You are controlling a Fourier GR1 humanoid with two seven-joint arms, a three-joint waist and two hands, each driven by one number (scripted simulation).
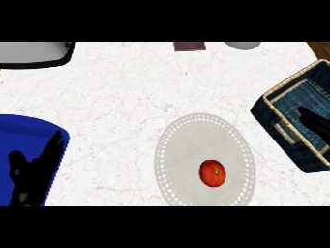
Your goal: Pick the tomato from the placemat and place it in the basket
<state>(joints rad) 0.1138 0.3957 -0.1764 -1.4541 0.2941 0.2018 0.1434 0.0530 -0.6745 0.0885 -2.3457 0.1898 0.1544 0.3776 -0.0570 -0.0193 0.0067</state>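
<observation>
Landmark: placemat [204, 160], w/ tomato [212, 173] alone on it, so bare mat all round the tomato. Bare surface [117, 92] left of placemat and beyond it. Right of placemat: basket [303, 121], wall standing a short way off mat edge; right hand [328, 133] sits over the basket's inside (partly filling it). Far left of placemat: blue bin [17, 145] w/ left hand [32, 169] over it.

Glossy tomato [212, 173] on matt lacy placemat [196, 133] — woven basket [285, 127], denim-like lining — veined marble counter [125, 92].
</observation>
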